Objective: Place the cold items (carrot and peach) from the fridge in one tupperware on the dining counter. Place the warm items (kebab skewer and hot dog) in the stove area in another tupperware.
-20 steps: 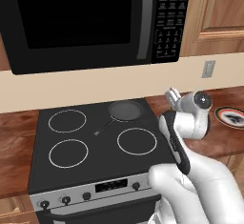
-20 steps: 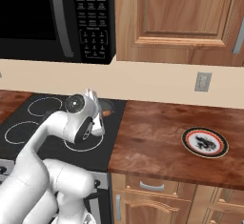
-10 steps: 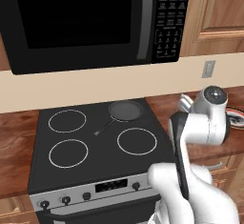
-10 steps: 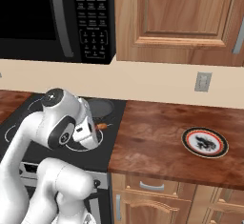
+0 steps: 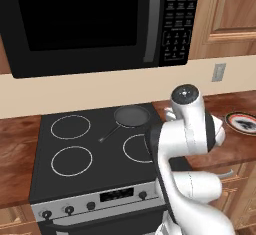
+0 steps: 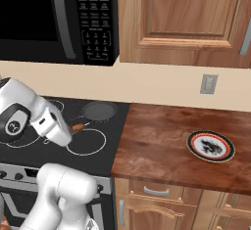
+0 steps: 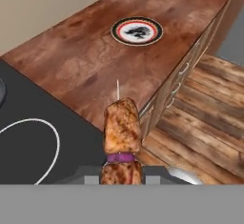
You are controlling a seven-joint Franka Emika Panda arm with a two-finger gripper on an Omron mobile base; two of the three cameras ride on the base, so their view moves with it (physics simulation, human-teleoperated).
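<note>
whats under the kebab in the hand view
Under the kebab lie the counter edge, drawers and wood floor. The skewer's lower end is hidden where the jaws hold it.

You're looking at a home kitchen — a black stove (image 5: 95, 151) with ringed burners and a small pan (image 5: 131, 115), a black microwave (image 5: 95, 21) mounted above it, wooden wall cabinets (image 6: 184, 18), and a wood-grain counter (image 6: 162, 150) over drawers — with a round plate (image 6: 211, 146) on it.
</note>
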